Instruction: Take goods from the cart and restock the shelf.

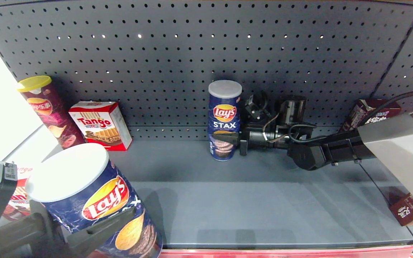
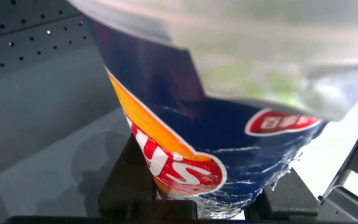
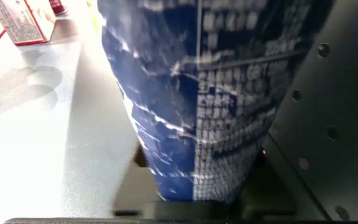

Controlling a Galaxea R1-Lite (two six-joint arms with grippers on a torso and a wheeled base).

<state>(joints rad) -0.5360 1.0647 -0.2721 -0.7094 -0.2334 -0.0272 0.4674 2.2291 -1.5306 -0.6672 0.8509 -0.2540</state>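
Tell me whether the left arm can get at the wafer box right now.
Probably not yet: the left gripper is shut on a blue can, so it cannot grip more. The shelf between it and the wafer box lies bare.

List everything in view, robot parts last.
standing blue can: one, blue, grey lid, rear centre
tilted blue can: one, blue, white lid, front left
maroon can: one, maroon, yellow lid, rear left, leaning
wafer box: one, red and white, beside maroon can
second wafer box: one, red and white, low left, partly hidden
rear brown box: one, brown, rear right
front brown box: one, brown, front right
shelf: one, grey, perforated back panel
left tool: one, black, shut on tilted blue can
right tool: one, black, shut on standing blue can
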